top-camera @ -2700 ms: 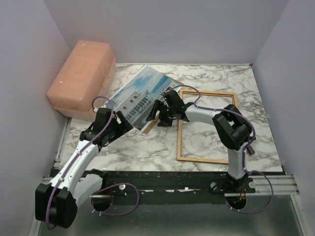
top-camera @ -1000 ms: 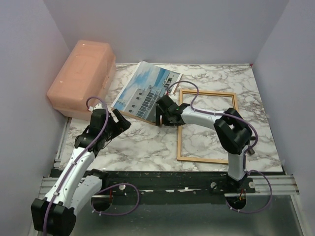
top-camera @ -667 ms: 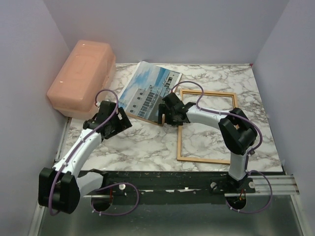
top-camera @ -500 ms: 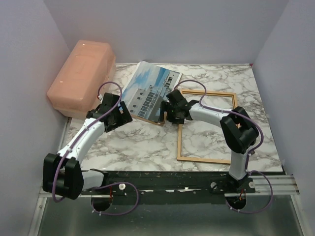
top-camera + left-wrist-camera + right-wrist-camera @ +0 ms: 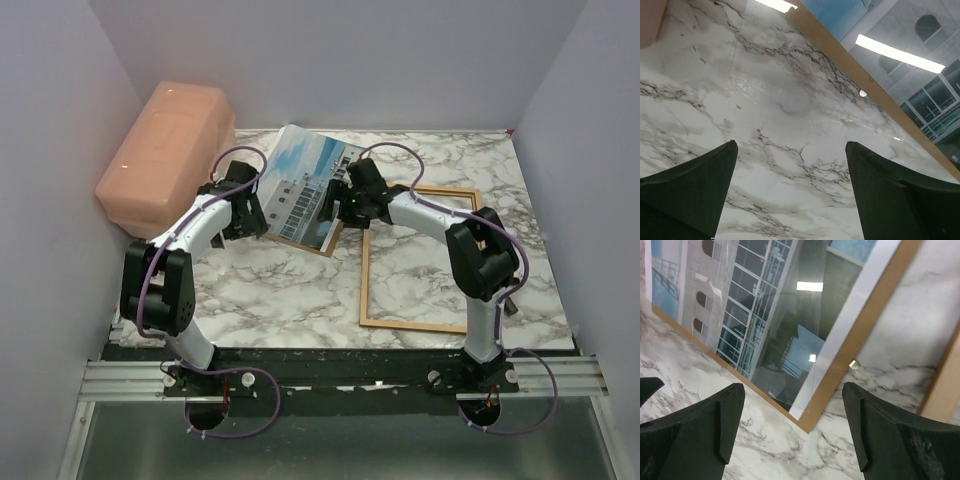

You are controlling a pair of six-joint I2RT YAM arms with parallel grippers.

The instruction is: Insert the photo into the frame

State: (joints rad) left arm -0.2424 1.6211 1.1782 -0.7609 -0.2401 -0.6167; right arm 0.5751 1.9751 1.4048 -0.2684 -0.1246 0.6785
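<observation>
The photo [image 5: 298,185] of a white building against blue sky lies on a brown backing board [image 5: 322,243] at the table's far middle. The thin orange-brown frame [image 5: 364,280] lies flat to its right, holding nothing. My left gripper [image 5: 250,207] is open at the photo's left edge; in the left wrist view it [image 5: 790,145] has only marble between its fingers, with the photo [image 5: 900,40] at the upper right. My right gripper [image 5: 338,205] is open over the photo's right near corner; in the right wrist view it [image 5: 792,386] hovers above the photo [image 5: 755,310] and board [image 5: 867,325].
A pink plastic box [image 5: 165,150] stands at the far left, close behind my left arm. Purple walls enclose the table on three sides. The frame's left rail [image 5: 945,385] shows at the right edge of the right wrist view.
My left arm has swung away from me, up to the photo's left edge. My right gripper has moved a little farther back along the photo's right side.
</observation>
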